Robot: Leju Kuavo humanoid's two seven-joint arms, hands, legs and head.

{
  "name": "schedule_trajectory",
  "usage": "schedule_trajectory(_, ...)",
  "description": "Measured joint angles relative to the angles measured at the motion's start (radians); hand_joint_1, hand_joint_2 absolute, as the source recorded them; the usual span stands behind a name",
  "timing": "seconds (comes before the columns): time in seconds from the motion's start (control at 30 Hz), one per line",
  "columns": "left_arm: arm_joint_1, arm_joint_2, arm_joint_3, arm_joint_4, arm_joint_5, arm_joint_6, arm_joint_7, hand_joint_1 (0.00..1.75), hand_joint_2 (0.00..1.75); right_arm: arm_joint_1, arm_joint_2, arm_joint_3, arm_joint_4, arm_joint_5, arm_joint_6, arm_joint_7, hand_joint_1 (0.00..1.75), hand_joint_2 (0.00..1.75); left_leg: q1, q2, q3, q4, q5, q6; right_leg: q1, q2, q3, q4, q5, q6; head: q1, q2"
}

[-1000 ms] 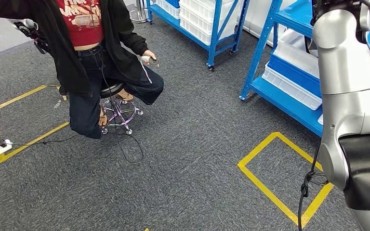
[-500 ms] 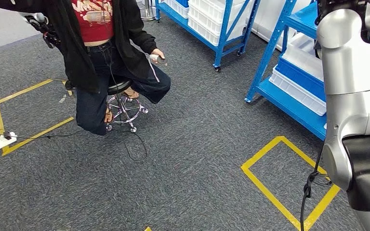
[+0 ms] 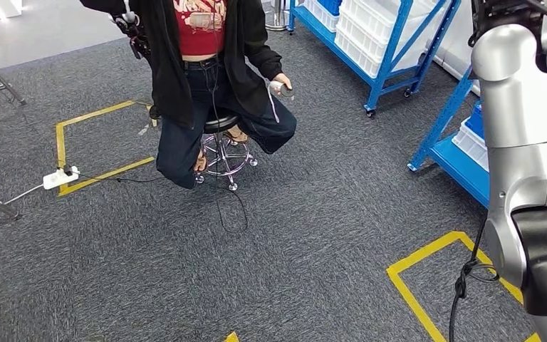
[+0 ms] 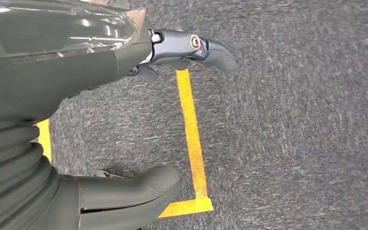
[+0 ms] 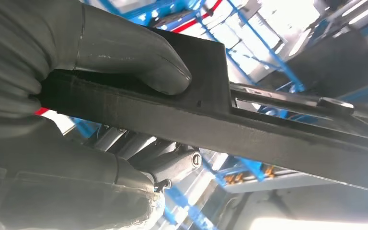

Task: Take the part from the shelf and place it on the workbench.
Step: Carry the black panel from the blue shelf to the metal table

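Observation:
A flat black part (image 5: pixel 249 129), a long bar with a metal strip and a screw on it, is gripped by my right hand (image 5: pixel 62 143); the thumb (image 5: pixel 129 57) presses one face and the fingers (image 5: pixel 167 160) curl under the other. My silver right arm (image 3: pixel 523 135) rises along the right edge of the head view. Over grey carpet my left hand (image 4: pixel 57 91) hangs with nothing in it, its fingers (image 4: pixel 196 45) and thumb (image 4: pixel 129 191) apart. A blue shelf (image 3: pixel 381 50) with white bins (image 3: pixel 367 25) stands at the back right.
A person (image 3: pixel 210 71) sits on a wheeled stool (image 3: pixel 224 153) ahead, holding a controller. A second blue shelf (image 3: pixel 459 153) lies close on the right. Yellow tape squares (image 3: pixel 417 288) mark the carpet. A power strip (image 3: pixel 60 177) and cables lie at left.
The camera has turned: the whole scene has slid to the right, shelves toward the right edge, the person toward the middle. My right arm stays raised.

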Motion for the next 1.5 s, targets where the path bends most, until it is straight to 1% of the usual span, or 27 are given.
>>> schedule_trajectory(0.07, 0.002, 0.003, -0.002, 0.001, 0.004, 0.0, -0.001, 0.0, 1.75, 0.01, 0.011, 0.015, -0.011, -0.006, 0.0, -0.005, 1.75, 1.75, 0.007, 0.023, -0.076, 0.139, -0.054, -0.028, -0.002, -0.015, 0.07, -0.138, 0.055, -0.019, -0.003, 0.0)
schedule_trajectory(0.1, 0.003, 0.004, -0.003, 0.002, 0.007, 0.001, -0.002, 0.0, 1.75, 0.016, 0.023, 0.024, -0.013, -0.006, -0.001, -0.009, 1.75, 1.75, 0.011, 0.048, -0.095, 0.173, -0.062, -0.037, 0.0, -0.041, 0.074, -0.14, 0.054, -0.034, -0.005, 0.0)
schedule_trajectory(0.13, 0.003, 0.003, -0.003, 0.002, 0.009, 0.002, -0.002, 0.0, 1.75, 0.02, 0.037, 0.032, -0.013, -0.006, -0.002, -0.014, 1.75, 1.75, 0.014, 0.085, -0.101, 0.187, -0.065, -0.041, 0.005, -0.061, 0.079, -0.14, 0.05, -0.042, -0.006, 0.0)
schedule_trajectory(0.17, 0.002, 0.003, -0.003, 0.002, 0.01, 0.003, -0.002, 0.0, 1.75, 0.022, 0.047, 0.039, -0.013, -0.002, -0.003, -0.017, 1.75, 1.75, 0.011, 0.104, -0.061, 0.112, -0.034, -0.039, 0.008, -0.07, 0.081, -0.14, 0.048, -0.041, -0.006, 0.0)
schedule_trajectory(0.23, 0.0, 0.003, -0.003, 0.002, 0.011, 0.003, -0.002, 0.0, 1.75, 0.022, 0.057, 0.045, -0.011, 0.001, -0.005, -0.018, 1.75, 1.75, 0.003, 0.125, -0.013, 0.025, -0.01, -0.03, 0.015, -0.083, 0.082, -0.139, 0.043, -0.034, -0.005, 0.0)
schedule_trajectory(0.27, 0.0, 0.003, -0.003, 0.002, 0.011, 0.004, -0.002, 0.0, 1.75, 0.023, 0.06, 0.048, -0.01, 0.002, -0.006, -0.019, 1.75, 1.75, -0.002, 0.124, -0.007, 0.014, -0.011, -0.026, 0.018, -0.091, 0.082, -0.14, 0.041, -0.03, -0.004, 0.0)
schedule_trajectory(0.33, 0.001, 0.004, -0.003, 0.002, 0.011, 0.004, -0.002, 0.0, 1.75, 0.026, 0.064, 0.053, -0.007, 0.002, -0.006, -0.019, 1.75, 1.75, -0.004, 0.104, -0.005, 0.007, -0.005, -0.016, 0.018, -0.1, 0.083, -0.138, 0.036, -0.022, -0.004, 0.0)
schedule_trajectory(0.4, 0.001, 0.004, -0.003, 0.002, 0.011, 0.005, -0.003, 0.0, 1.75, 0.029, 0.067, 0.055, -0.006, 0.002, -0.006, -0.019, 1.75, 1.75, -0.003, 0.09, 0.002, -0.005, 0.002, -0.003, 0.015, -0.083, 0.077, -0.121, 0.022, -0.017, -0.004, 0.0)
schedule_trajectory(0.47, 0.0, 0.004, -0.003, 0.002, 0.012, 0.005, -0.003, 0.0, 1.75, 0.031, 0.068, 0.056, -0.004, 0.002, -0.006, -0.019, 1.75, 1.75, 0.0, 0.078, 0.005, -0.01, 0.006, 0.005, 0.012, -0.051, 0.041, -0.045, -0.012, -0.023, -0.004, 0.0)
schedule_trajectory(0.53, -0.001, 0.005, -0.003, 0.002, 0.013, 0.005, -0.003, 0.0, 1.75, 0.037, 0.069, 0.057, -0.001, 0.002, -0.007, -0.02, 1.75, 1.75, 0.001, 0.06, 0.005, -0.01, 0.006, 0.009, 0.011, -0.031, -0.027, 0.087, -0.057, -0.028, -0.002, 0.0)
schedule_trajectory(0.57, 0.0, 0.004, -0.003, 0.003, 0.015, 0.005, -0.003, 0.0, 1.75, 0.042, 0.073, 0.059, 0.002, 0.0, -0.007, -0.023, 1.75, 1.75, 0.001, 0.049, 0.005, -0.01, 0.006, 0.009, 0.011, -0.027, -0.055, 0.136, -0.069, -0.025, -0.002, 0.0)
schedule_trajectory(0.6, 0.001, 0.004, -0.003, 0.003, 0.017, 0.005, -0.003, 0.0, 1.75, 0.048, 0.081, 0.061, 0.005, -0.002, -0.008, -0.028, 1.75, 1.75, 0.002, 0.039, 0.005, -0.009, 0.006, 0.008, 0.01, -0.025, -0.066, 0.148, -0.065, -0.019, -0.002, 0.0)
schedule_trajectory(0.63, 0.002, 0.003, -0.003, 0.003, 0.019, 0.005, -0.003, 0.0, 1.75, 0.055, 0.094, 0.064, 0.008, -0.002, -0.01, -0.033, 1.75, 1.75, 0.003, 0.029, 0.006, -0.008, 0.006, 0.007, 0.008, -0.023, -0.056, 0.118, -0.046, -0.01, -0.002, 0.0)
schedule_trajectory(0.7, 0.002, 0.002, -0.003, 0.003, 0.022, 0.005, -0.004, 0.0, 1.75, 0.066, 0.131, 0.077, 0.017, 0.009, -0.019, -0.043, 1.75, 1.75, 0.006, 0.012, 0.004, -0.004, 0.004, 0.0, -0.002, -0.003, 0.004, -0.02, 0.014, 0.009, -0.001, 0.0)
schedule_trajectory(0.77, 0.0, 0.003, -0.003, 0.003, 0.024, 0.005, -0.005, 0.0, 1.75, 0.076, 0.181, 0.099, 0.03, 0.035, -0.033, -0.046, 1.75, 1.75, 0.005, -0.001, -0.001, 0.002, 0.002, -0.013, -0.005, 0.017, 0.051, -0.117, 0.05, 0.011, -0.002, 0.0)
schedule_trajectory(0.87, 0.0, 0.003, -0.004, 0.003, 0.026, 0.008, -0.005, 0.0, 1.75, 0.094, 0.27, 0.138, 0.055, 0.084, -0.042, -0.034, 1.75, 1.75, 0.008, -0.012, -0.008, 0.001, 0.006, -0.029, 0.0, 0.007, 0.057, -0.127, 0.058, -0.014, -0.002, 0.0)
schedule_trajectory(0.93, 0.0, 0.002, -0.004, 0.003, 0.03, 0.014, -0.004, 0.0, 1.75, 0.101, 0.335, 0.16, 0.067, 0.112, -0.042, -0.024, 1.75, 1.75, 0.01, 0.015, -0.023, 0.029, -0.014, -0.038, -0.001, -0.004, 0.058, -0.13, 0.061, -0.03, -0.004, 0.0)
schedule_trajectory(1.0, -0.001, 0.001, -0.004, 0.003, 0.033, 0.02, -0.002, 0.0, 1.75, 0.103, 0.391, 0.178, 0.074, 0.124, -0.04, -0.018, 1.75, 1.75, 0.011, 0.055, -0.071, 0.132, -0.071, -0.046, 0.003, -0.016, 0.058, -0.131, 0.06, -0.043, -0.006, 0.0)
schedule_trajectory(1.07, 0.0, 0.001, -0.004, 0.003, 0.037, 0.023, 0.003, 0.0, 1.75, 0.105, 0.436, 0.191, 0.079, 0.122, -0.033, -0.014, 1.75, 1.75, 0.012, 0.069, -0.133, 0.256, -0.121, -0.048, 0.011, -0.033, 0.058, -0.131, 0.057, -0.05, -0.006, 0.0)
schedule_trajectory(1.1, 0.002, 0.0, -0.004, 0.004, 0.039, 0.025, 0.006, 0.0, 1.75, 0.107, 0.458, 0.198, 0.082, 0.119, -0.025, -0.013, 1.75, 1.75, 0.012, 0.071, -0.148, 0.283, -0.124, -0.047, 0.015, -0.042, 0.059, -0.131, 0.056, -0.052, -0.006, 0.0)
schedule_trajectory(1.13, 0.003, 0.001, -0.004, 0.004, 0.04, 0.025, 0.008, 0.0, 1.75, 0.109, 0.479, 0.204, 0.084, 0.117, -0.016, -0.012, 1.75, 1.75, 0.012, 0.072, -0.142, 0.27, -0.11, -0.044, 0.018, -0.05, 0.06, -0.131, 0.055, -0.054, -0.006, 0.0)
schedule_trajectory(1.17, 0.003, 0.001, -0.004, 0.004, 0.039, 0.027, 0.01, 0.0, 1.75, 0.109, 0.502, 0.21, 0.085, 0.116, -0.007, -0.011, 1.75, 1.75, 0.01, 0.076, -0.115, 0.219, -0.082, -0.04, 0.02, -0.058, 0.061, -0.131, 0.053, -0.056, -0.006, 0.0)
schedule_trajectory(1.23, 0.001, 0.001, -0.004, 0.004, 0.035, 0.03, 0.012, 0.0, 1.75, 0.106, 0.546, 0.221, 0.086, 0.117, 0.007, -0.008, 1.75, 1.75, 0.002, 0.108, -0.04, 0.084, -0.028, -0.03, 0.026, -0.071, 0.064, -0.13, 0.049, -0.058, -0.006, 0.0)
schedule_trajectory(1.3, -0.004, 0.0, -0.006, 0.004, 0.032, 0.033, 0.014, 0.0, 1.75, 0.103, 0.579, 0.231, 0.088, 0.12, 0.013, -0.004, 1.75, 1.75, -0.009, 0.128, -0.003, 0.017, -0.012, -0.021, 0.032, -0.086, 0.066, -0.13, 0.044, -0.055, -0.006, 0.0)
schedule_trajectory(1.37, -0.006, 0.0, -0.007, 0.004, 0.031, 0.035, 0.016, 0.0, 1.75, 0.102, 0.601, 0.238, 0.091, 0.122, 0.016, 0.0, 1.75, 1.75, -0.012, 0.111, 0.0, 0.008, -0.012, -0.015, 0.034, -0.104, 0.071, -0.133, 0.04, -0.048, -0.006, 0.0)
schedule_trajectory(1.43, -0.006, -0.002, -0.008, 0.004, 0.029, 0.035, 0.017, 0.0, 1.75, 0.101, 0.614, 0.241, 0.094, 0.123, 0.019, 0.003, 1.75, 1.75, -0.008, 0.094, 0.01, -0.005, -0.006, -0.005, 0.034, -0.091, 0.066, -0.113, 0.025, -0.042, -0.006, 0.0)
schedule_trajectory(1.5, -0.009, -0.005, -0.011, 0.004, 0.024, 0.035, 0.017, 0.0, 1.75, 0.098, 0.62, 0.245, 0.096, 0.128, 0.022, 0.004, 1.75, 1.75, -0.001, 0.077, 0.018, -0.014, 0.0, 0.003, 0.029, -0.051, 0.021, -0.018, -0.017, -0.044, -0.005, 0.0)
